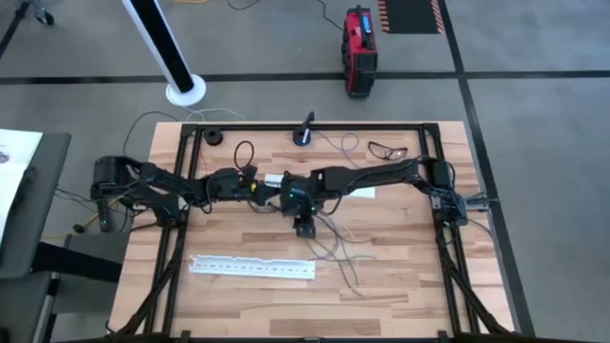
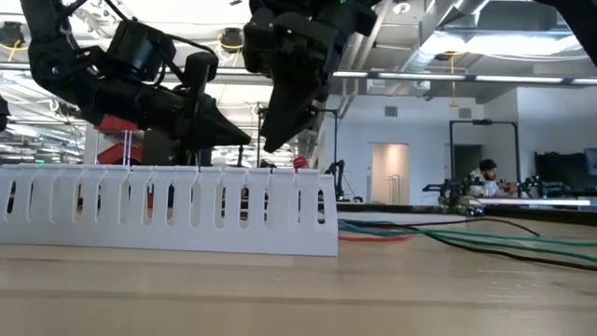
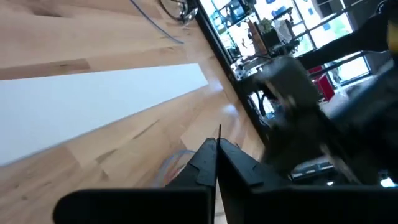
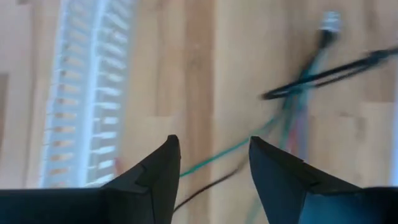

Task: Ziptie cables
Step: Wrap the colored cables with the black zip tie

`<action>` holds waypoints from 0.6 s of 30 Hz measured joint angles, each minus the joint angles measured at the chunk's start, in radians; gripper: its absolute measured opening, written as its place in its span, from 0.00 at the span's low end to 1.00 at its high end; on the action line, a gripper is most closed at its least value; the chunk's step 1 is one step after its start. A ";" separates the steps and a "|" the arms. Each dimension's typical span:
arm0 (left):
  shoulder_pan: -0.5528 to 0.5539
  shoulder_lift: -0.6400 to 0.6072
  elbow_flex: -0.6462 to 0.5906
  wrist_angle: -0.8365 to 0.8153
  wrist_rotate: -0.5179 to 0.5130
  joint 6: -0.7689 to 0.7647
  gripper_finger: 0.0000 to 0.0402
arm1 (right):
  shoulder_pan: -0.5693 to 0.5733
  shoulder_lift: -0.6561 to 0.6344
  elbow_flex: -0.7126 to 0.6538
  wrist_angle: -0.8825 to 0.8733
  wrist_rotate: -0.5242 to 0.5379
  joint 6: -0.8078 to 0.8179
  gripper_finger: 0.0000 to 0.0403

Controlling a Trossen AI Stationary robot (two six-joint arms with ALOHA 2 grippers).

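Note:
The cables (image 1: 335, 250) are a straggly bunch of thin green, red and dark wires lying on the wooden table, also seen in the low view (image 2: 466, 235) and in the right wrist view (image 4: 298, 106). My right gripper (image 1: 303, 229) hangs open above the table at the bunch's left end, fingers pointing down (image 4: 214, 162), with a green wire on the table below the gap. My left gripper (image 1: 255, 187) is raised just left of it, shut (image 3: 217, 149), with a thin dark strip (image 3: 219, 132) sticking out of its tips. My left gripper pinches the thin dark strip (image 3: 219, 133) between its two shut fingertips. Only a short end pokes out past the tips; the rest is hidden by the fingers. The strip is lifted clear of the table.
A long white perforated strip (image 1: 253, 269) lies near the front edge, left of the cables. A flat white strip (image 1: 367, 191) lies under the arms. Glasses (image 1: 386, 150) and two small dark devices (image 1: 303, 136) sit at the far edge, inside the black frame (image 1: 315, 126).

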 joint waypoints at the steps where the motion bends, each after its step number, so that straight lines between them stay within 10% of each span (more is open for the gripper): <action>1: 0.000 0.000 0.000 -0.001 0.000 0.000 0.00 | 0.005 0.000 0.000 -0.002 -0.003 0.000 0.45; 18: 0.044 0.143 0.072 -0.056 -0.020 0.094 0.00 | 0.045 -0.015 -0.001 0.265 0.138 0.002 0.33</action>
